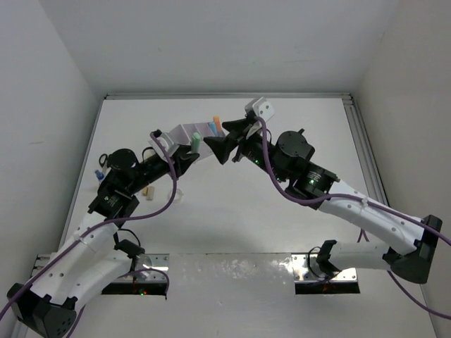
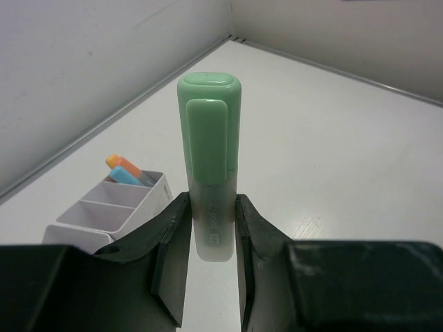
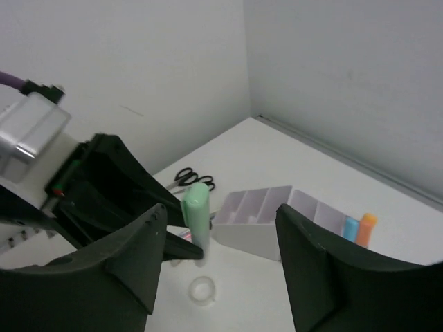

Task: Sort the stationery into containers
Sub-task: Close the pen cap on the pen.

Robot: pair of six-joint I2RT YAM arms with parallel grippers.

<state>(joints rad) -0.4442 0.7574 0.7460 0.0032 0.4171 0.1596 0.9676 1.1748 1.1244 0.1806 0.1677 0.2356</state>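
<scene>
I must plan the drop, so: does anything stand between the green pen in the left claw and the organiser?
Nothing visible does. The left claw holds the green pen upright, and the organiser lies on the table, well below and beyond it. The right claw stands open to the pen's right, off that path.

Top external: looks down from high above and behind the arm bases, from well back, onto the whole table point(image 1: 232, 211), with both arms in frame and the far wall at the top.

Left wrist: sits close behind the left gripper point(image 2: 212, 202) and faces along its fingers toward the wall corner, very near the green pen point(image 2: 209, 131) clamped upright there. Catches the organiser point(image 2: 118, 221) low at left.

Right wrist: peers between the spread fingers of the right gripper point(image 3: 221, 214), from a little farther off, toward the left arm and the other far corner.

Shared by all three: the green pen and the organiser.
</scene>
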